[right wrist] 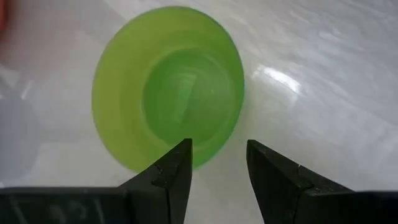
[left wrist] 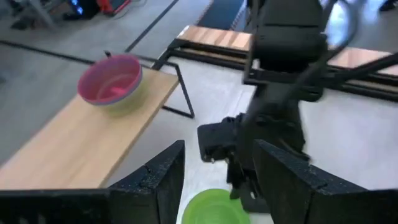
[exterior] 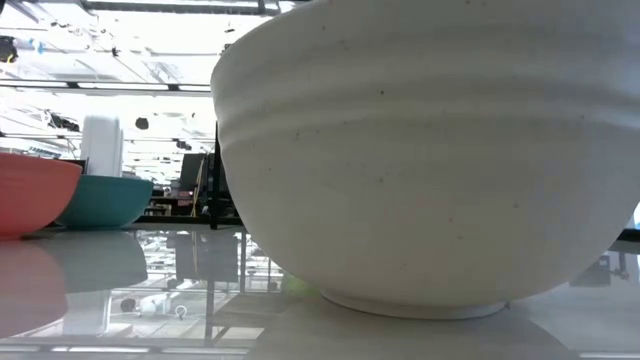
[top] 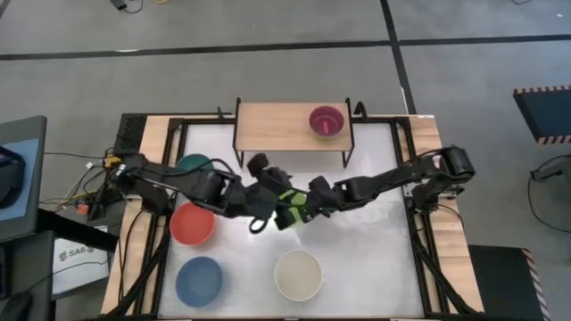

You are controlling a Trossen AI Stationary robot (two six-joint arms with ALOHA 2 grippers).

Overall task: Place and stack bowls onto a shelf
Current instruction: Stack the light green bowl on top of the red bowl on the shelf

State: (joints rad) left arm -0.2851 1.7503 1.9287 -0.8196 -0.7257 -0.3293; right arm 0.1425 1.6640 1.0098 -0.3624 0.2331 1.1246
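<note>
The green bowl [top: 290,212] stands upright on the white table at its middle, and in the right wrist view the green bowl [right wrist: 168,87] shows from above. My right gripper [right wrist: 219,144] is open at the bowl's edge, one finger over the rim and one outside. My left gripper [left wrist: 219,149] is open high above the table, with the green bowl [left wrist: 214,208] low between its fingers. The pink bowl [top: 326,120] sits on the right part of the shelf [top: 277,125]. Teal [top: 192,164], red [top: 192,223], blue [top: 198,281] and cream [top: 297,275] bowls rest on the table. My right gripper stands open over the green bowl's rim [right wrist: 198,155], coming from above and from the table's right, one finger [right wrist: 177,165] above the inside and one outside. Whether either finger touches the rim, I cannot tell. The bowl sits on the table.
The shelf stands at the table's far edge, its left and middle top bare. The two arms meet close together at the table's centre. In the low view the cream bowl [exterior: 430,150] fills the foreground. A black frame rail [top: 419,232] borders the table.
</note>
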